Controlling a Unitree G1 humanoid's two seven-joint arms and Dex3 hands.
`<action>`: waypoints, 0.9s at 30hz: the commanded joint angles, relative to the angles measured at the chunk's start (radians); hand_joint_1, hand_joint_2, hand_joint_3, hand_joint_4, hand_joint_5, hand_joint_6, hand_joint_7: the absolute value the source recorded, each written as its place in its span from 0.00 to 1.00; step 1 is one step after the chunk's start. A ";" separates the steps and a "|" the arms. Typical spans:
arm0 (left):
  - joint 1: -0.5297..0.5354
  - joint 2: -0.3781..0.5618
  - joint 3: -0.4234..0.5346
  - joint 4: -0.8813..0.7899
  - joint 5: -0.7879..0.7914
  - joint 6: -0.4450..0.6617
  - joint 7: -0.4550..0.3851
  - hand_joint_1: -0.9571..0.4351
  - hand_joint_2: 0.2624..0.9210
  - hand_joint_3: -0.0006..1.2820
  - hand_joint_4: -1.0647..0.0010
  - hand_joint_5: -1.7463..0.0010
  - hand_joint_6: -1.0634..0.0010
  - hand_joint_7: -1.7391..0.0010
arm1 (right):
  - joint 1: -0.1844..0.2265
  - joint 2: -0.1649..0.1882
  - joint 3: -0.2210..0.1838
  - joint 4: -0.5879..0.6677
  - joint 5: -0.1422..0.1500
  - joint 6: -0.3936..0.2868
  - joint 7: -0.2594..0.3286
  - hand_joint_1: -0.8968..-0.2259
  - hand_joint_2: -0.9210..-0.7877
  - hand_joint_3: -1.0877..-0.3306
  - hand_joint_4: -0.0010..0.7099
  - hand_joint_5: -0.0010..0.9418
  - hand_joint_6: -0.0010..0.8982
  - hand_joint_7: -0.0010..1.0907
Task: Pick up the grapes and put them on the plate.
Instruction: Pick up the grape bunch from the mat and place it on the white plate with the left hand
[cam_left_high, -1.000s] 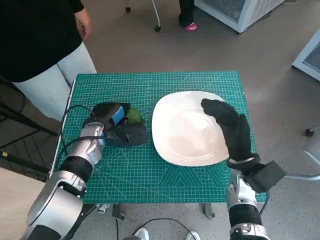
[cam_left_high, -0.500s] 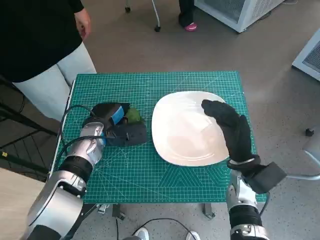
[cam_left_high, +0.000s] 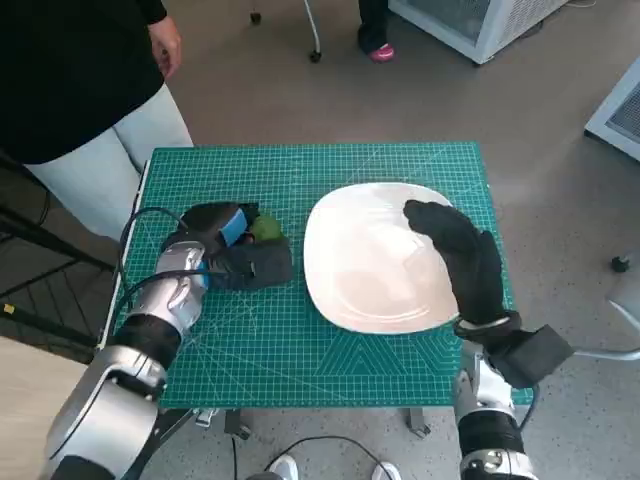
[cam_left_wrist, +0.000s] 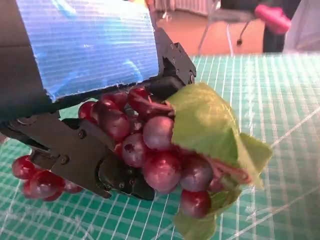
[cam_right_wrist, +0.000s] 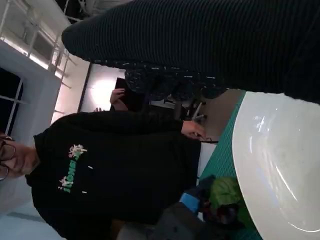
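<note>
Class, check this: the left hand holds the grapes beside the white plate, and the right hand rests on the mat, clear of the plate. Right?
Not quite. The head view shows the right hand lying over the plate, not on the mat. The left hand does hold the grapes beside it.

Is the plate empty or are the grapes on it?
Empty: the plate is bare white; the grapes sit in the left hand beside it.

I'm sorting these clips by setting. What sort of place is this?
Probably a robotics lab or workshop: a green gridded cutting mat covers the small table, a grey concrete-like floor surrounds it, and a person in a black sweatshirt stands close by, watching.
</note>
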 joint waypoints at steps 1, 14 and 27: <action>0.046 0.045 0.026 -0.186 0.009 0.056 -0.046 0.69 1.00 0.09 0.39 0.25 0.46 0.36 | 0.007 0.004 -0.005 0.018 0.011 0.016 0.010 0.71 0.00 0.68 0.69 0.01 0.33 0.48; 0.183 0.117 0.086 -0.579 0.054 0.139 -0.088 0.69 1.00 0.08 0.38 0.29 0.46 0.33 | -0.004 0.007 -0.005 0.028 0.007 0.008 0.007 0.71 0.00 0.67 0.69 0.01 0.33 0.48; 0.206 0.120 0.096 -0.644 0.099 0.153 -0.098 0.69 1.00 0.08 0.39 0.31 0.45 0.31 | -0.011 0.004 -0.010 0.038 0.013 0.006 0.014 0.71 0.00 0.65 0.69 0.01 0.32 0.48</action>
